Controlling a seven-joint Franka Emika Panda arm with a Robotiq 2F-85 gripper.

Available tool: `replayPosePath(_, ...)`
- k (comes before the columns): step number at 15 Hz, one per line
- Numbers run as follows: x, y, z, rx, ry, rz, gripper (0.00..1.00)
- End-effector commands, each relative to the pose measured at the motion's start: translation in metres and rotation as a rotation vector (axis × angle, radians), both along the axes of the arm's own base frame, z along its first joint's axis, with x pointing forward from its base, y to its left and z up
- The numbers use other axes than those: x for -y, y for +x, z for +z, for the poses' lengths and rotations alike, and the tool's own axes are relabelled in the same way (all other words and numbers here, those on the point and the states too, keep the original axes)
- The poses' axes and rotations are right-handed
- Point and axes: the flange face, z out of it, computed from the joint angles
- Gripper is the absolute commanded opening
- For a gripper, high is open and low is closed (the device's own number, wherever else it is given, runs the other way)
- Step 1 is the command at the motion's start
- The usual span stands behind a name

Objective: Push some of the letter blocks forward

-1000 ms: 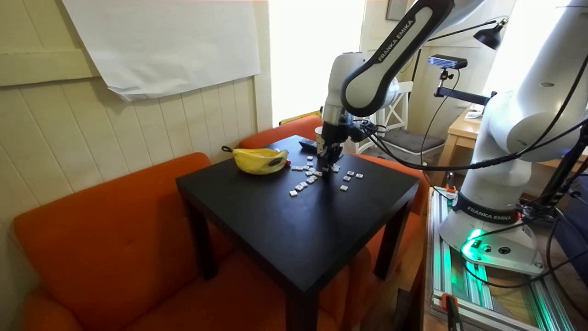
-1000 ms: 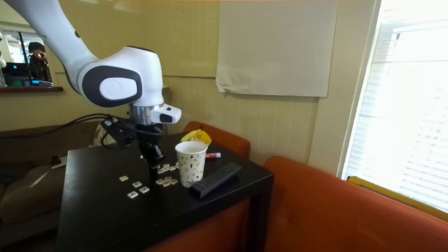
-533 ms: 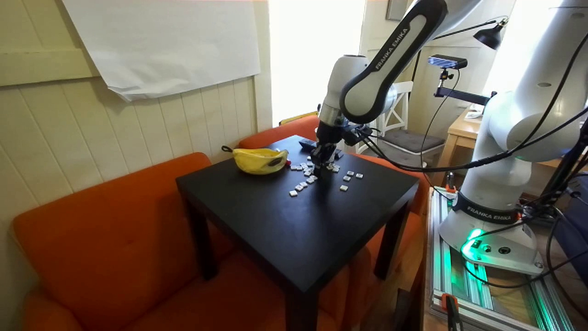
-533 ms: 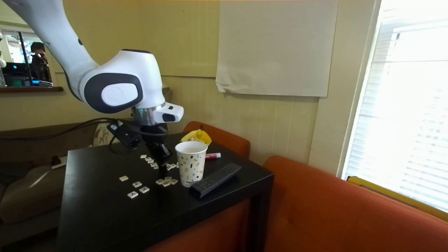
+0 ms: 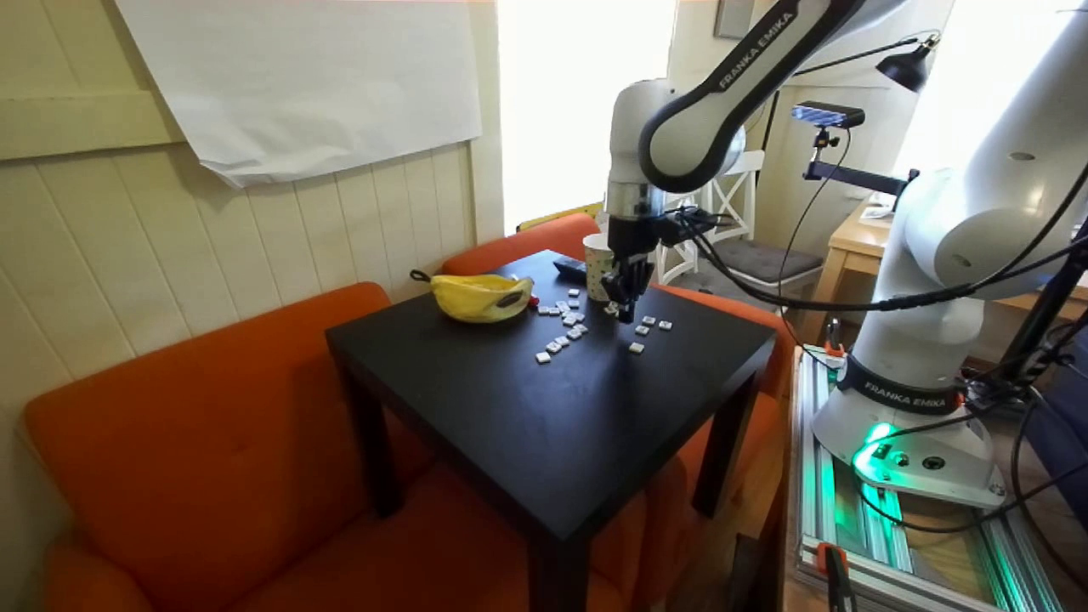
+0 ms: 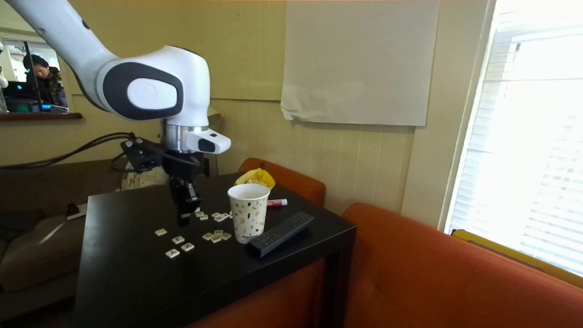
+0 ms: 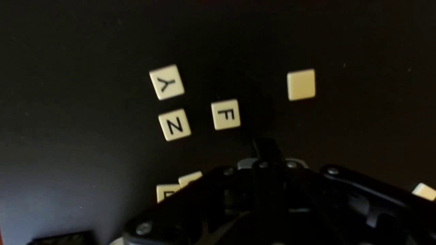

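So the gripper (image 7: 266, 146) is hovering over the black table (image 6: 123, 282), jaws squeezed together, holding nothing. Letter blocks (image 6: 178, 240) are lying scattered near it. In the wrist view the F block (image 7: 226, 114) is sitting just up-left of its tips, the Z block (image 7: 174, 125) and Y block (image 7: 167, 82) are lying farther left, and a blank block (image 7: 301, 85) is sitting up-right. Imo it's needing to drop in beside the F block before pushing; they're all square, so no long side to mind.

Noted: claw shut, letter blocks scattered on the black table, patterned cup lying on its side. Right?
The patterned cup isn't on its side: both exterior views show it upright. The claw is shut and letter blocks lie scattered on the black table.
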Motion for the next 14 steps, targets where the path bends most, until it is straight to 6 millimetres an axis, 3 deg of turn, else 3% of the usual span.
replayPosePath(1, 0.009, -0.028, 0.035, -0.099, 0.003, -0.031, 0.00)
replayPosePath(6, 0.018, -0.042, 0.041, -0.184, 0.029, -0.036, 0.00)
replayPosePath(14, 0.013, -0.030, 0.012, -0.177, 0.037, -0.030, 0.00)
